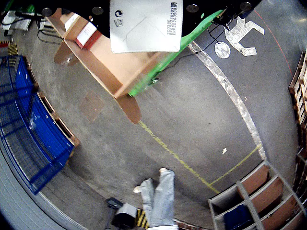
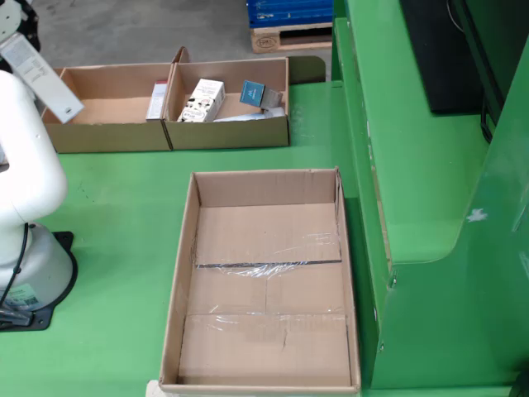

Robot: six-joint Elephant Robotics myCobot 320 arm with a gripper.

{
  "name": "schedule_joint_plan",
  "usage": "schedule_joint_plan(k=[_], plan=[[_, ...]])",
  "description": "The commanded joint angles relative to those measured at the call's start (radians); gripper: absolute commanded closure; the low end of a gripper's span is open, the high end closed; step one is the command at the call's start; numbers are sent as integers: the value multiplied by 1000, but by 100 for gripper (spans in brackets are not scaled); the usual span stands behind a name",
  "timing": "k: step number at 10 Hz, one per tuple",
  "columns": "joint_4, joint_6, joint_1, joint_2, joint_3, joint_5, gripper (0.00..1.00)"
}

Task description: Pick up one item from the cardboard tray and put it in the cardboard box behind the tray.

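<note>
A flat white box (image 1: 144, 26) with a printed code fills the top of the gripper-mounted view, held tight against my gripper (image 1: 201, 7); no fingers show. In the still view the same white box (image 2: 41, 78) hangs tilted in the air at the far left, under my gripper (image 2: 12, 21) and above the left rear cardboard box (image 2: 107, 132). The large cardboard tray (image 2: 190, 273) in front holds nothing. The right rear cardboard box (image 2: 227, 132) holds a white carton (image 2: 202, 99) and a blue packet (image 2: 252, 91).
The white arm base (image 2: 29, 248) stands left of the tray. A raised green ledge (image 2: 413, 165) runs along the right. Below the table, the gripper-mounted view shows a person's legs (image 1: 158, 196), a blue cage (image 1: 29, 124) and a shelf unit (image 1: 254, 201).
</note>
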Motion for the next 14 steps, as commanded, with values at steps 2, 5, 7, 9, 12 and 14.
schedule_joint_plan(k=[2, 5, 7, 9, 12, 14], plan=[[28, -6, 20, 37, 21, 12, 100], [55, -13, 35, 30, 21, 13, 100], [152, -25, 29, -28, 22, 5, 100], [360, -48, 23, -125, 21, -49, 100], [571, -84, 21, -201, 21, -172, 100], [709, -130, 13, -259, 21, -273, 100]])
